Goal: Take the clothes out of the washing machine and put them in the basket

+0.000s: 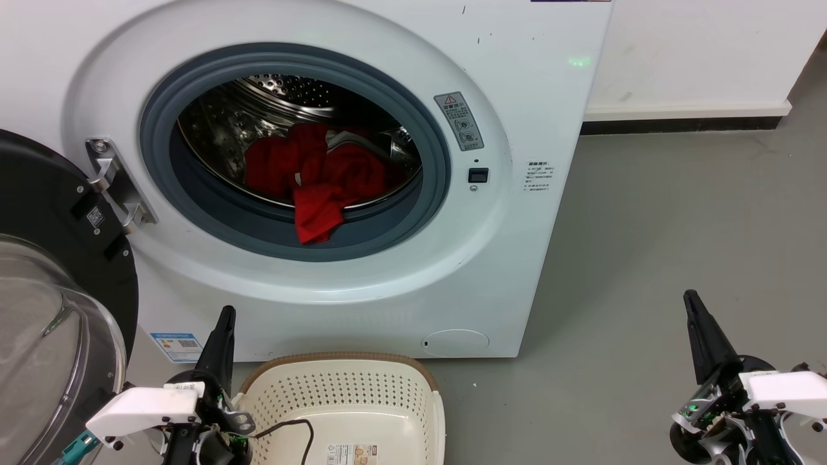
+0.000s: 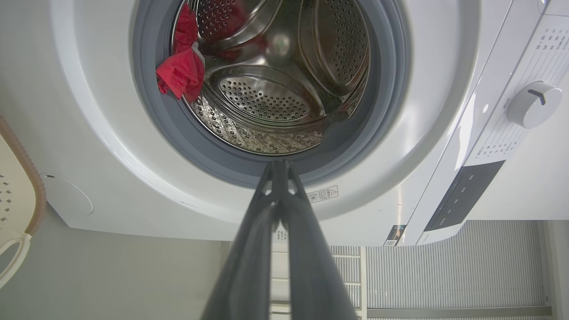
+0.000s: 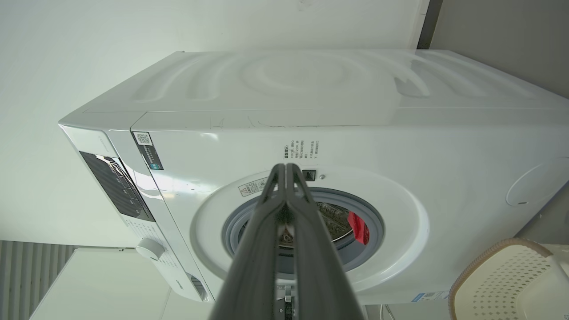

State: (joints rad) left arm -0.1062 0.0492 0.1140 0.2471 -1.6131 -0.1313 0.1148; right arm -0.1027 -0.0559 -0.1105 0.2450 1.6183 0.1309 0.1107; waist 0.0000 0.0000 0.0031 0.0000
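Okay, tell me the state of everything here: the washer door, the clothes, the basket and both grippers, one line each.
washing machine door: open, swung out to the left.
clothes: in the drum, one end hanging over the grey seal.
basket: upright on the floor, no clothes in it.
left gripper: shut, holding nothing.
right gripper: shut, holding nothing.
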